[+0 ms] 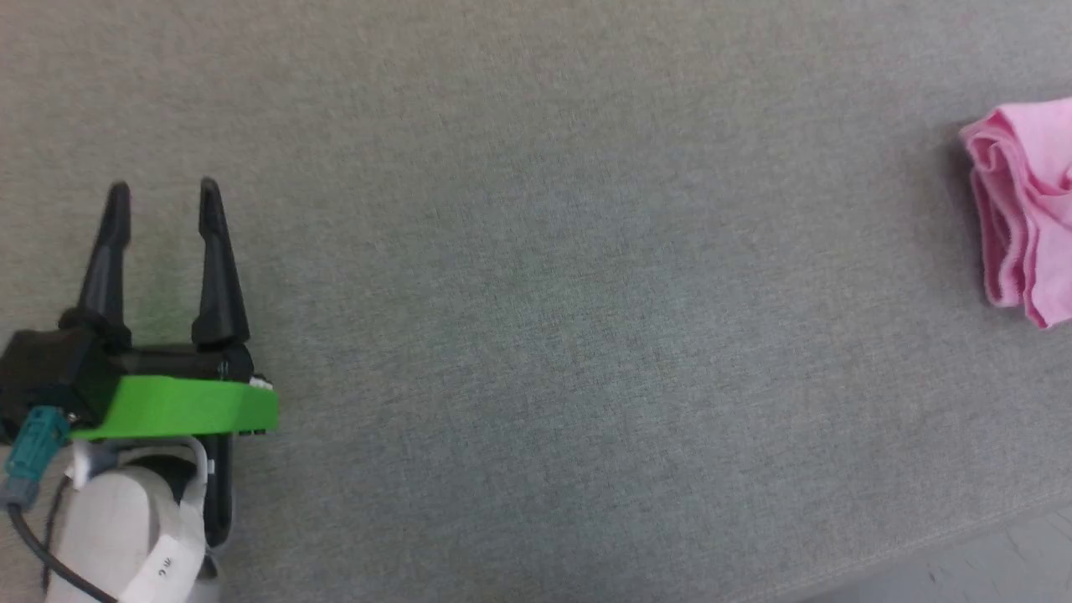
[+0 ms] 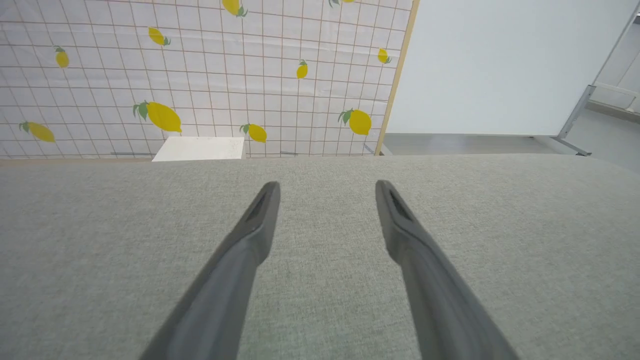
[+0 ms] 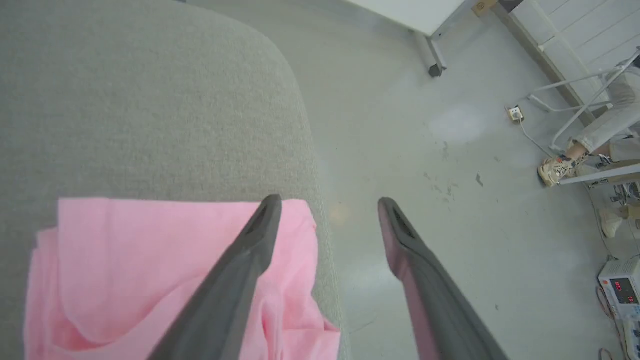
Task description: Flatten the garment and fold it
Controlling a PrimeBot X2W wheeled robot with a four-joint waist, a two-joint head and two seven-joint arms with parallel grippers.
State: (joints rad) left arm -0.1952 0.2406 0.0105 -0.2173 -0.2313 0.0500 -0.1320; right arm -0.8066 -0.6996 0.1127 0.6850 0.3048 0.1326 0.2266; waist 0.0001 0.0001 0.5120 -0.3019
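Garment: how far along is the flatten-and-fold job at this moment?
Done: the garment lies folded in layers at the right edge of the grey surface. In hand: the right pincer, open and empty, hovers by the garment; the left pincer, open, sits over bare surface far off. Left: only to draw the arms back.

Showed two long, tapering black fingers on the left gripper (image 1: 163,188), rooted in a blocky black housing (image 1: 50,368). Wore a bright green plate (image 1: 180,406) across the wrist. Trailed a thin black cable (image 1: 33,548) from a teal plug (image 1: 33,448). Joined onto a rounded white forearm (image 1: 117,536), wrapped by a white strap (image 1: 167,561) with small dark lettering. Bore similar dark grey fingers, slotted near the tips, on the right gripper (image 3: 328,201).
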